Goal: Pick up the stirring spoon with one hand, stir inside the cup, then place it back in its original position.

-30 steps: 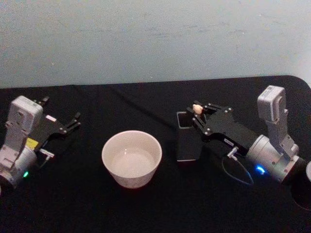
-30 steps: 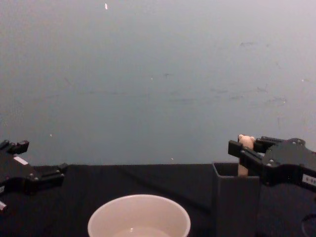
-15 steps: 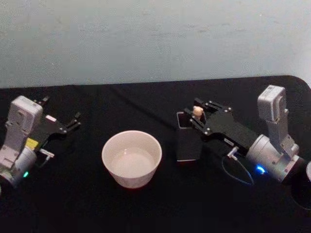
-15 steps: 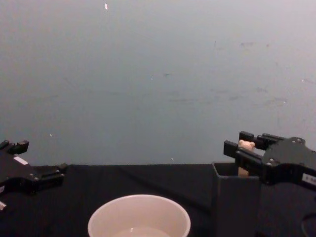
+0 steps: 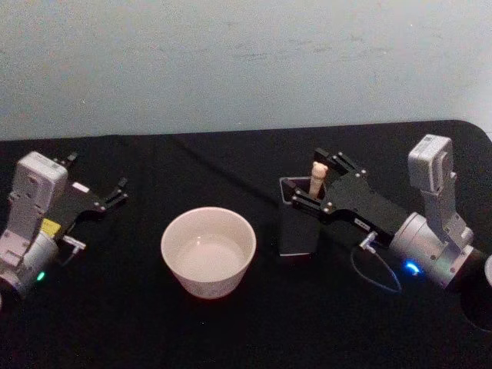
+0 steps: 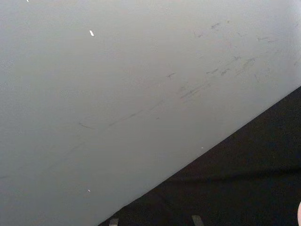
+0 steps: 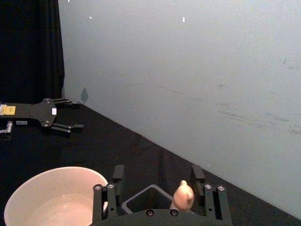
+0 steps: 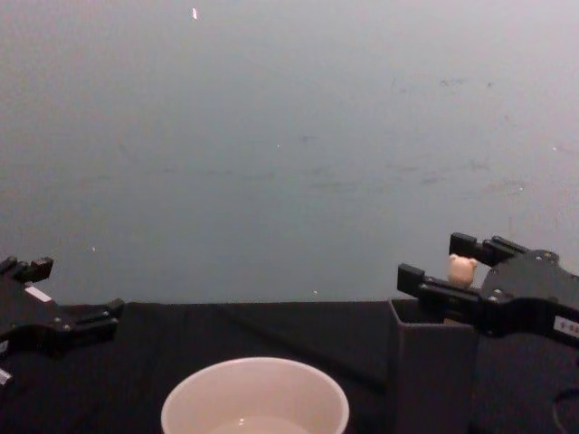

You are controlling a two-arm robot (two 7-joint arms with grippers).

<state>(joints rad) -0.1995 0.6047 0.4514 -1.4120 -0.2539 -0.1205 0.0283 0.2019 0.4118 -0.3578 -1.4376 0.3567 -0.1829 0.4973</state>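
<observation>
I have the stirring spoon (image 5: pixel 318 176) standing upright in the dark grey holder (image 5: pixel 296 224), which sits just right of the cream cup (image 5: pixel 208 250) on the black table (image 5: pixel 231 330); its bear-head top pokes above the holder's mouth, and its neck and bowl are hidden inside; my right gripper (image 5: pixel 325 184) is at the holder from the right, its fingers spread wide to either side of the beige handle, and in the right wrist view the bear head (image 7: pixel 183 195) sits between them with a gap on each side, so I judge that nothing is held; whether the spoon is waiting to be picked or has been set back I cannot tell from this alone, since the cup shows a plain pale inside with no sign either way; if the pick is ahead, everything is left: closing on the handle, lifting it, stirring, returning; my left gripper (image 5: pixel 114 194) lies parked at the far left of the table, well apart from the cup, fingers open and empty; as for writing, I see a yellow sticker and a pale label on the left arm and a small white label on the right gripper's body, all too small to read; no brand shows on cup or holder.
</observation>
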